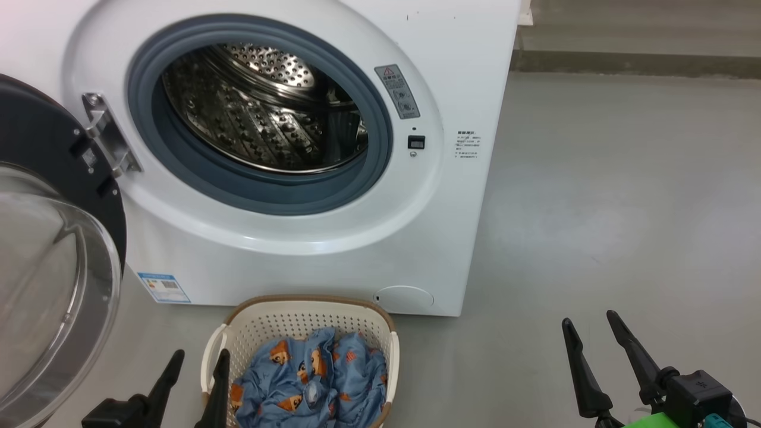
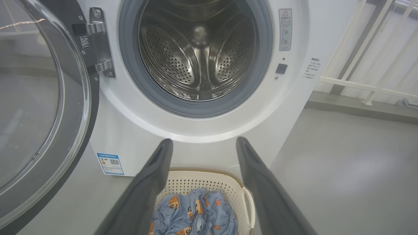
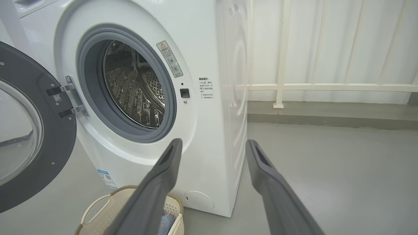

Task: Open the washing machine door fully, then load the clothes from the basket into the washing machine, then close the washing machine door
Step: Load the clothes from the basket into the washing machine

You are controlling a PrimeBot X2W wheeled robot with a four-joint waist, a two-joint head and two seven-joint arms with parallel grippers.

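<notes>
Left gripper (image 1: 200, 358) and right gripper (image 1: 590, 322) both low and empty, fingers (image 1: 582, 374) wide apart, tips forward

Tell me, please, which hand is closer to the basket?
The left hand, right beside the basket; the right hand is well off to the side.

Head view, 5 o'clock: we log the right jaws as two long, tapered black fingers (image 1: 585, 374) on a black block (image 1: 698, 395) bearing a small pale mark, with a bright green part (image 1: 654, 423) beneath. At 7 o'clock, the left jaws have like fingers (image 1: 167, 374). Close up, they read matte dark grey.
</notes>
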